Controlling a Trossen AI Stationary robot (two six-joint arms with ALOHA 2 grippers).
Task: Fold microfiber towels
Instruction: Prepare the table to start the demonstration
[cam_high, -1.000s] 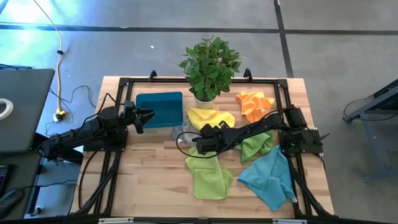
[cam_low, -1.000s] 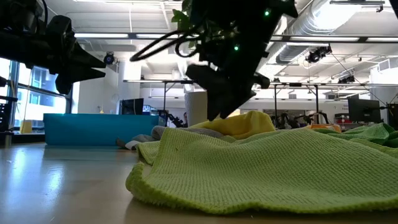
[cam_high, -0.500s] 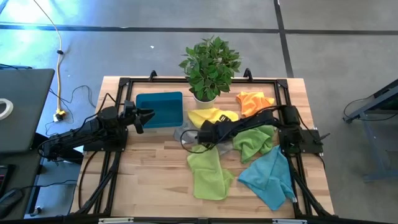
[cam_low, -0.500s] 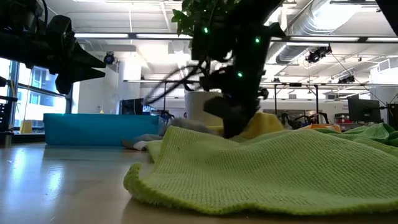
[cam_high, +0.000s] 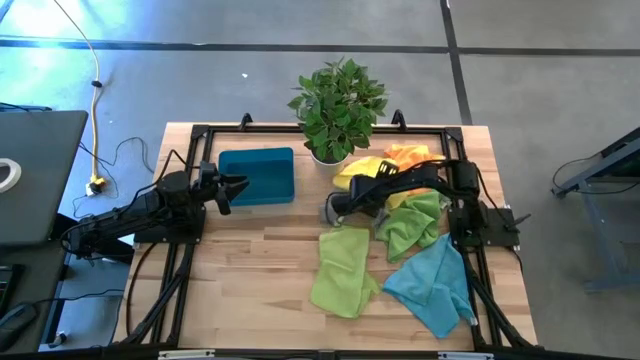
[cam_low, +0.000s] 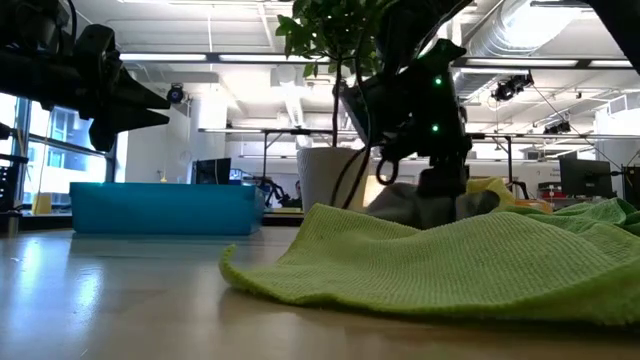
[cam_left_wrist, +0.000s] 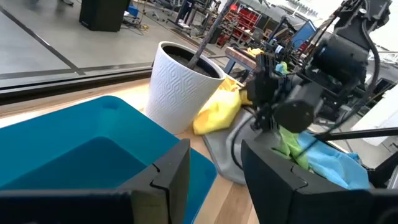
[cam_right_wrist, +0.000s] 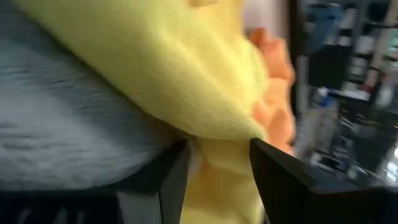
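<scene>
**opsguy:** Around my right claw it's basically a towel pileup, so don't expect much progress. Going big to small: the wooden table has nothing on it I'd call a folded towel. Teal-blue towel is a loose heap near the front edge, well behind the claw on its base side. Long lime green towel sprawls just in front of the claw, toward the near edge; maybe doubled over once, can't really tell. A second lime green towel is crumpled beside the right arm. Blue tray holds nothing, as far as I can see.

**benchrat:** So what's the claw actually on?

**opsguy:** Yellow towel and grey towel. My right wrist view shows yellow fabric bunched right between the fingers, grey lying next to it, orange towel just past. From above, the claw sits beside the plant pot with yellow and orange behind it under the arm. I can't tell whether it's pinching the yellow or only sitting around it.

**benchrat:** Left side?

**opsguy:** Left claw is parked over the near end of the tray, fingers apart, nothing in them. My read: all the folding is still left to do.
</scene>
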